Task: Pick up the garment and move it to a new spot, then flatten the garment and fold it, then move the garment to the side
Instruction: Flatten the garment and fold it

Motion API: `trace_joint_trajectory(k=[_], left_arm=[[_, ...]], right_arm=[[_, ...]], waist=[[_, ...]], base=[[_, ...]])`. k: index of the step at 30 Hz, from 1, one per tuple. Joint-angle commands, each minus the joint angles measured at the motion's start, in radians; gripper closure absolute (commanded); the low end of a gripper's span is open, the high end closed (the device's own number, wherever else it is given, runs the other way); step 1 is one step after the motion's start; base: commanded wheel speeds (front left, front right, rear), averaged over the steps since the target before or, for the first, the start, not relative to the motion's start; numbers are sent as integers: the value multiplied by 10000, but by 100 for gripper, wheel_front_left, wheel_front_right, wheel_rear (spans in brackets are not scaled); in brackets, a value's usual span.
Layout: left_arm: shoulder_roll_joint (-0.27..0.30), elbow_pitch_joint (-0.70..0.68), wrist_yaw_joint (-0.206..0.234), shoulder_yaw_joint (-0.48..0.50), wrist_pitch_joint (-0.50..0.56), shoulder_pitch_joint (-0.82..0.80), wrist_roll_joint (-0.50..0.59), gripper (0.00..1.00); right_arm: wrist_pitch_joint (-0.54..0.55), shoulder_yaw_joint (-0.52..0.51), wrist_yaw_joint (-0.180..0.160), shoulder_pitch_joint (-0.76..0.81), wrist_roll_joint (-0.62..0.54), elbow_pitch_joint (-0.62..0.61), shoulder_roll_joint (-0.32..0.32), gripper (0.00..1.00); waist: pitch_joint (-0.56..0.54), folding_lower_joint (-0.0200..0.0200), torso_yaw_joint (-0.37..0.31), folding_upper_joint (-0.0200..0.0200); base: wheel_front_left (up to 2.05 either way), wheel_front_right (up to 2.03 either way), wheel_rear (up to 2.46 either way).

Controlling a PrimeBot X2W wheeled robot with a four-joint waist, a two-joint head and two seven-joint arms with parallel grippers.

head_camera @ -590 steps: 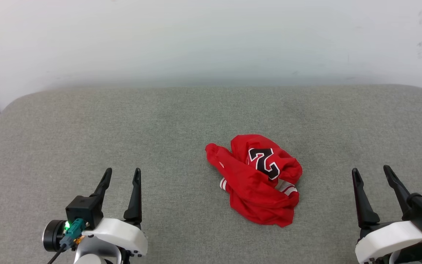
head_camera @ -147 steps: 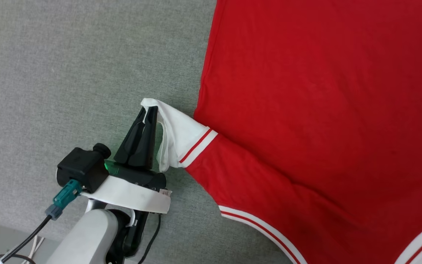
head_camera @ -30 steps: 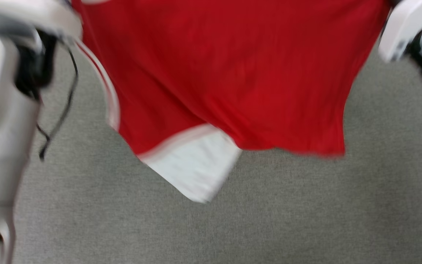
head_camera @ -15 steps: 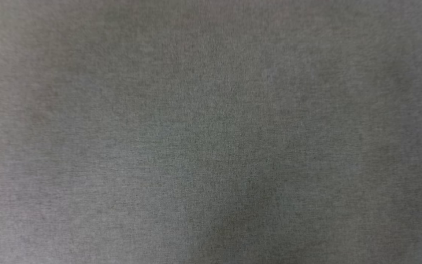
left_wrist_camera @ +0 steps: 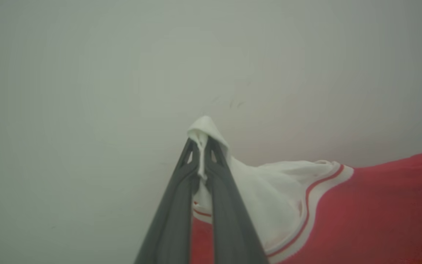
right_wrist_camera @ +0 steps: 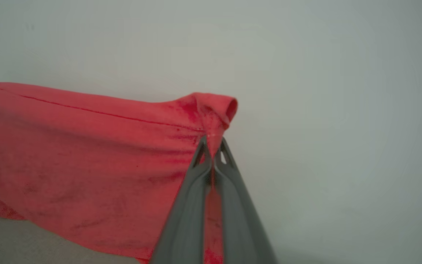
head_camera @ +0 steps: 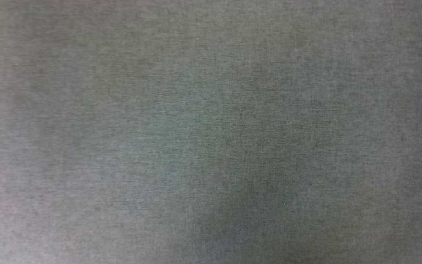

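Left wrist view: the left gripper (left_wrist_camera: 200, 146) is seen with its jaws pressed together on a pinch of white lining at one corner of the garment (left_wrist_camera: 379, 205). A tuft of white cloth is pushed up past the fingertips. White red-striped trim is noted just right of the fingers, and the red body runs off toward the right edge.

Right wrist view: the right gripper (right_wrist_camera: 213, 145) is clamped tight on a bunched red corner, with a small roll of cloth standing above the tips. The red sheet is spread leftward from that grip and held up before a pale wall (right_wrist_camera: 324, 91). Its lower edge hangs above a strip of grey fabric surface (right_wrist_camera: 20, 242).

Head view: the grey fabric surface is recorded close up, slightly blurred.
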Motion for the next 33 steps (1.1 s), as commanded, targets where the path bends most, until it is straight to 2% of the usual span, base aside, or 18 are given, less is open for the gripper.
trace_joint_trajectory(k=[1, 4, 9, 14, 15, 17, 22, 25, 28, 33], left_arm=[[-141, 253, -124, 67, -135, 396, -248, 100], [-253, 689, -261, -185, -347, 1528, -269, 100], [-336, 833, -371, -82, -536, 3766, -851, 100], [-105, 93, -378, 321, -588, 6708, -1311, 100], [-105, 93, -378, 321, -588, 6708, -1311, 100], [-188, -439, -335, 487, -590, 7983, -1431, 100], [-116, -2074, 337, 653, -568, 11044, -1642, 100], [43, -3362, 939, 734, -269, 12769, -1816, 100], [352, -4936, 1688, 906, 166, 14389, -2034, 100], [775, -7687, 3084, 1206, 941, 16782, -2284, 100]], right_arm=[[-268, 145, -7, 391, 212, 325, -101, 100], [-717, 516, -7, 1358, 639, 791, -148, 100], [-1178, 1206, -7, 3545, 1518, 822, -99, 100], [-1471, 1704, -7, 6050, 2174, 142, -368, 100], [-1471, 1704, -7, 6050, 2174, 142, -368, 100], [-1474, 1809, -8, 7073, 2328, -248, -613, 100], [-1175, 1612, -11, 9572, 2725, -1532, -1093, 100], [-761, 1311, -11, 11088, 2794, -2458, -1236, 100], [-282, 727, -13, 12496, 2752, -3525, -1379, 100], [872, -494, -13, 14873, 2471, -5413, -1192, 100]], waist=[[-164, -3, 142, 0], [-852, -3, 264, 0], [-2144, -3, 291, 0], [-3517, -3, 259, 0], [-3517, -3, 259, 0], [-3972, -3, 294, 0], [-4900, -3, 337, 0], [-5371, -3, 274, 0], [-5741, -3, 217, 0], [-6218, -3, 145, 0]], base=[[0, 0, 0], [0, 0, 0], [0, 0, 0], [0, 0, 0], [0, 0, 0], [0, 0, 0], [0, 0, 0], [0, 0, 0], [0, 0, 0], [0, 0, 0]])
